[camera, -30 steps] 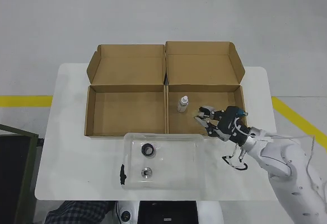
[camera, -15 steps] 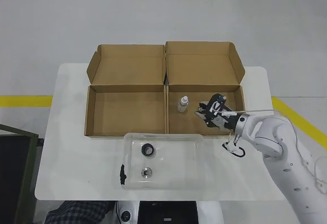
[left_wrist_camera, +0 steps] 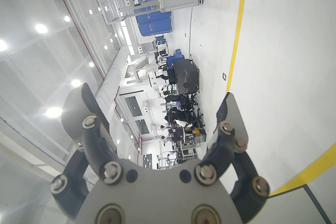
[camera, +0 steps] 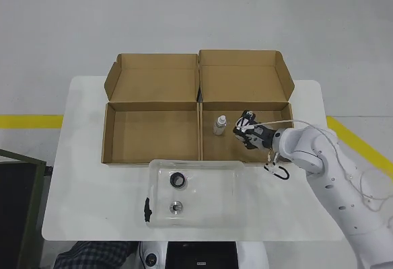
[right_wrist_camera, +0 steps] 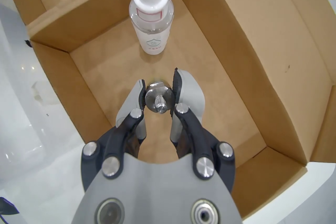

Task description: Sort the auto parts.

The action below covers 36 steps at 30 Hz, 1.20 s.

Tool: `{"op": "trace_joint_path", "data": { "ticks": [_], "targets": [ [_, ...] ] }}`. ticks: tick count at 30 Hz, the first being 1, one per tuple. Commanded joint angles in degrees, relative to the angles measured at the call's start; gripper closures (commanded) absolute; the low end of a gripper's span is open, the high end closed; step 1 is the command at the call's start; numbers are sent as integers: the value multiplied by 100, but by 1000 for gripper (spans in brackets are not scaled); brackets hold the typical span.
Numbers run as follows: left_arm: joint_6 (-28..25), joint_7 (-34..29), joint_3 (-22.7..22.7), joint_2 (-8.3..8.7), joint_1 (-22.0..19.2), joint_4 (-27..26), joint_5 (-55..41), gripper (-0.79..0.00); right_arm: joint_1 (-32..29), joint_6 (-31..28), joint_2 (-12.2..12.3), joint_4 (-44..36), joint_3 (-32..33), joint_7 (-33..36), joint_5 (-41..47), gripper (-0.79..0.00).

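My right gripper (right_wrist_camera: 158,92) (camera: 241,128) is shut on a small silver threaded metal part (right_wrist_camera: 157,99), held above the floor of the right cardboard box (camera: 280,151) (right_wrist_camera: 265,33). A clear spray bottle (right_wrist_camera: 151,12) (camera: 220,124) with a white cap stands upright in that box, a short way beyond the fingertips. In the clear plastic tray (camera: 233,202) at the table's front lie a black ring part (camera: 177,179) and a silver round part (camera: 175,206). My left gripper (left_wrist_camera: 157,101) is open with nothing in it, pointed at the room, away from the table.
The left cardboard box (camera: 153,134) stands beside the right one, both with lids folded back. A small black part (camera: 146,210) lies at the tray's left edge. The white table (camera: 82,168) has bare room left of the boxes.
The right gripper has turned and come down over the right box, carrying the metal part lower.
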Motion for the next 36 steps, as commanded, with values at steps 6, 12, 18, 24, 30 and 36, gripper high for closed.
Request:
{"op": "trace_joint_path", "data": {
  "ticks": [6, 12, 18, 24, 30, 36],
  "targets": [
    [0, 0, 0, 0, 0, 0, 0, -785, 345, 163, -87, 248, -433, 379, -434, 0],
    [0, 0, 0, 0, 0, 0, 0, -785, 565, 162, -175, 628, -698, 356, -349, 0],
    [0, 0, 0, 0, 0, 0, 0, -785, 699, 178, -241, 840, -873, 342, -312, -123],
    [0, 0, 0, 0, 0, 0, 0, -785, 730, 164, -255, 845, -874, 329, -270, -363],
    [0, 0, 0, 0, 0, 0, 0, -785, 529, 108, -175, 403, -565, 277, -169, -388],
    [0, 0, 0, 0, 0, 0, 0, -785, 11, 35, -30, -524, -44, 271, 19, -416]
  ]
}}
